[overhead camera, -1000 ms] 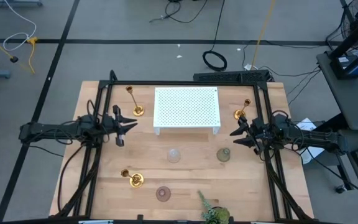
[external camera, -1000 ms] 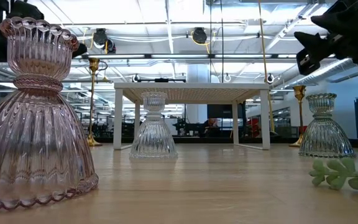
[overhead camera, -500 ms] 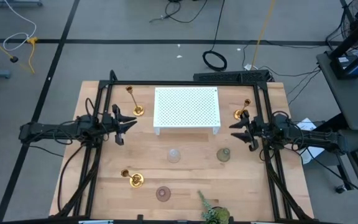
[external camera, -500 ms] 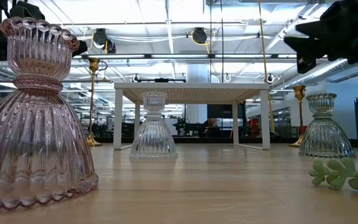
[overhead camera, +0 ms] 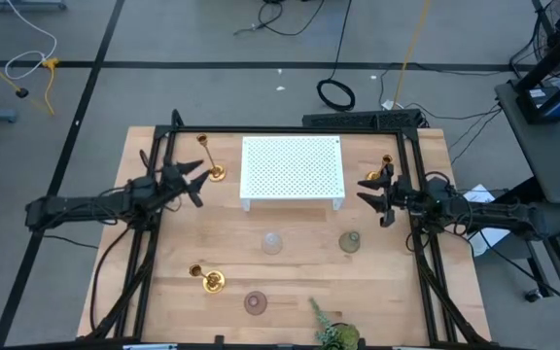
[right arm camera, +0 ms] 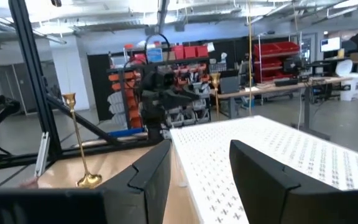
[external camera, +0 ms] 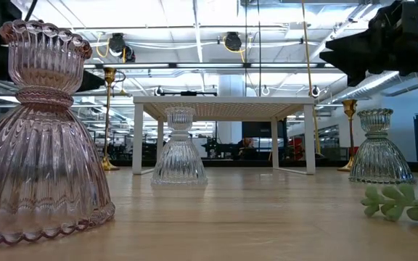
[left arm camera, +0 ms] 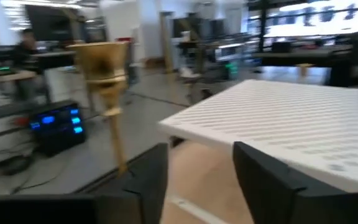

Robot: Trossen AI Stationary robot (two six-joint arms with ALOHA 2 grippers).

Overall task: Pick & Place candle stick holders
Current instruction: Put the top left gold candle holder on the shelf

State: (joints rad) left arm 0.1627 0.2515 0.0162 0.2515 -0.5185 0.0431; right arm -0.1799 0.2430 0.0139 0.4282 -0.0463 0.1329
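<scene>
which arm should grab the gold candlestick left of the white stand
Left. The left gripper is open and sits just beside that gold candlestick, with the stem close ahead in its wrist view. The right gripper is across the white stand.

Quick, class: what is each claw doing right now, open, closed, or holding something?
Left claw: open, holding nothing, beside a gold candlestick.
Right claw: open, holding nothing, near the white stand.
</scene>
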